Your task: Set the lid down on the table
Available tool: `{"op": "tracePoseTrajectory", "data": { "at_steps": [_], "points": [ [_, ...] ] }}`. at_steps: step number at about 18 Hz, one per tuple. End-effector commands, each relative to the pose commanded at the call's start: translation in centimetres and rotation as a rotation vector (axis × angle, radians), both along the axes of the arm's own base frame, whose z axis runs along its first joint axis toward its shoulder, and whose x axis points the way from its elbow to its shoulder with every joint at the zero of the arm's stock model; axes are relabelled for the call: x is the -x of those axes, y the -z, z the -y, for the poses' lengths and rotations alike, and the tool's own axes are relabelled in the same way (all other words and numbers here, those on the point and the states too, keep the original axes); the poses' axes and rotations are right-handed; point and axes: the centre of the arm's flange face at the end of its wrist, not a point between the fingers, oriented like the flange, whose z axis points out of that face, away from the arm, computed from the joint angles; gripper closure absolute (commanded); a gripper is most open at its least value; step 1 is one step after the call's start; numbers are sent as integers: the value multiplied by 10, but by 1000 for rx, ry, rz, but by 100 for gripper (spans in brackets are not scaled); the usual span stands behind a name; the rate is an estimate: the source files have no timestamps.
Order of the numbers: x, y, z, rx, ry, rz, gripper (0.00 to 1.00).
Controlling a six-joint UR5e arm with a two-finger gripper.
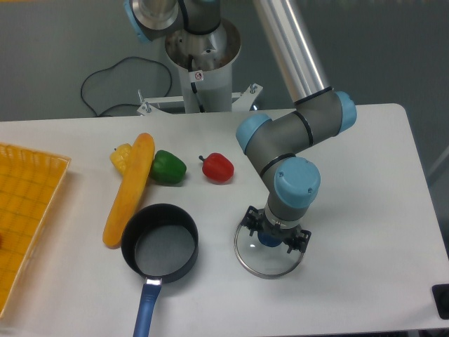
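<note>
Lower centre-right of the frame, I see the lid (269,256) lying flat on the desk (365,210), jaws (275,237) straddling its blue knob; whether they pinch it, I cannot tell.

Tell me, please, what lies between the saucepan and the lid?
Only bare table shows between the saucepan and the lid in the fixed camera view.

Behind the white table (365,175) the floor (56,63) is dark grey. A black cable (112,77) loops on it at about 11 o'clock. The light is soft and even.
</note>
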Motion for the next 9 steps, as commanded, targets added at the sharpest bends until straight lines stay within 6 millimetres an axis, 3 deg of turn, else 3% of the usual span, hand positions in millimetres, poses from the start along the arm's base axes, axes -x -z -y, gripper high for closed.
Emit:
{"op": "tracePoseTrajectory", "data": {
  "at_steps": [4, 9],
  "points": [
    [-9, -24, -10, -16, 100, -47, 0],
    [-19, -50, -1, -23, 170, -84, 0]
  ]
}}
